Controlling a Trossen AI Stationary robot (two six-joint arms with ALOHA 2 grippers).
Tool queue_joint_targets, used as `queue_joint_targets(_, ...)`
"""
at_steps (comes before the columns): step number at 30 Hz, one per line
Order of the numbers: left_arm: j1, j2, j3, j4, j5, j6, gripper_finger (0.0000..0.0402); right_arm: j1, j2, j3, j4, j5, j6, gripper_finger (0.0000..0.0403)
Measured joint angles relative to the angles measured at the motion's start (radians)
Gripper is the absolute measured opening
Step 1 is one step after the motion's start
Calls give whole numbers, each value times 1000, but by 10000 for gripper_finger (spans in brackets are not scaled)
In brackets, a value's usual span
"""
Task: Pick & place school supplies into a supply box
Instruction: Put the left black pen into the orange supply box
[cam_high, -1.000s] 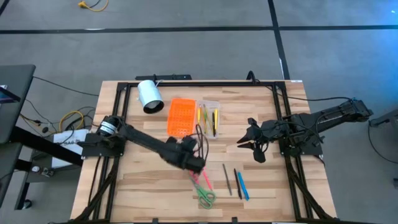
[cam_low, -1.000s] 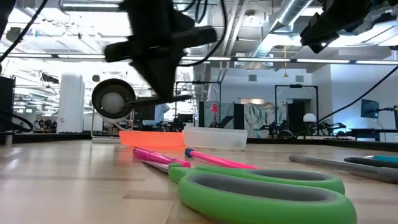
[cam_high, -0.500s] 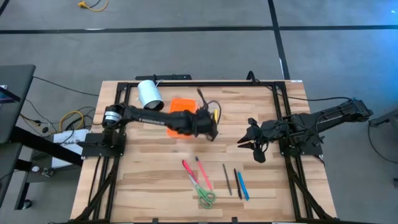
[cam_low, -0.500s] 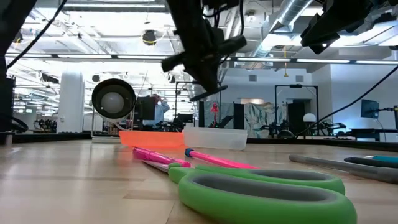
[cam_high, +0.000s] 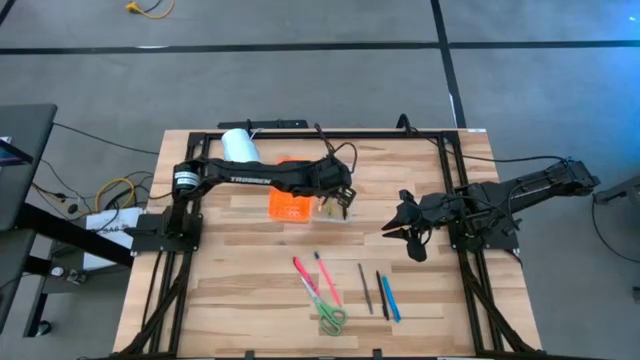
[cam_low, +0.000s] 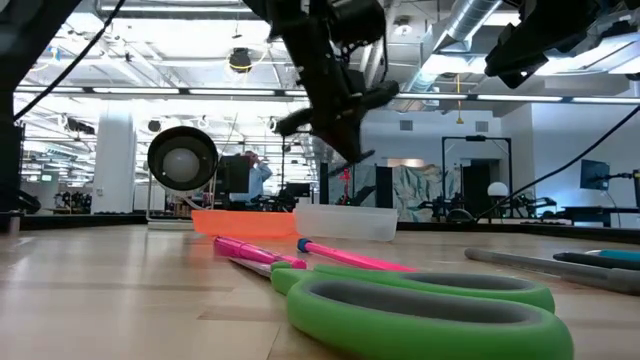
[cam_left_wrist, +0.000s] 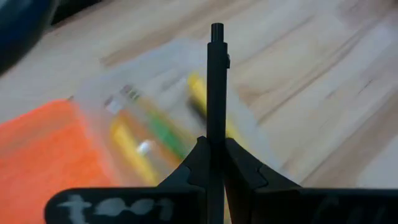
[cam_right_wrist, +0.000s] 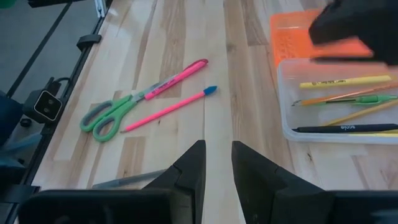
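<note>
While swung from the green scissors (cam_high: 332, 318), left gripper (cam_high: 343, 198) now hovers over clear plastic tray (cam_high: 336, 215), jaws pinching thin black pen (cam_left_wrist: 214, 106); drop next.

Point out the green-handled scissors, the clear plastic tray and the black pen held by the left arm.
green-handled scissors (cam_right_wrist: 102, 120): right wrist view, on a handle loop.
clear plastic tray (cam_right_wrist: 323, 136): right wrist view, on its near rim.
black pen (cam_left_wrist: 215, 81): left wrist view, on the shaft.

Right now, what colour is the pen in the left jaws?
Black. The pen shows best in the left wrist view, above the clear tray.
</note>
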Motion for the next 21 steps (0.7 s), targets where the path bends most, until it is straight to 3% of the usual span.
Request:
queue_joint_targets(6, -3, 36, -3, 7, 41, -3, 7, 0, 0, 0, -9, 0, -1, 71)
queue_joint_targets(16, -6, 49, -3, 4, -30, -38, 23, 0, 0, 0, -31, 0, -2, 71)
queue_joint_targets(21, -5, 48, -3, 3, -34, -51, 52, 0, 0, 0, -34, 0, -16, 71)
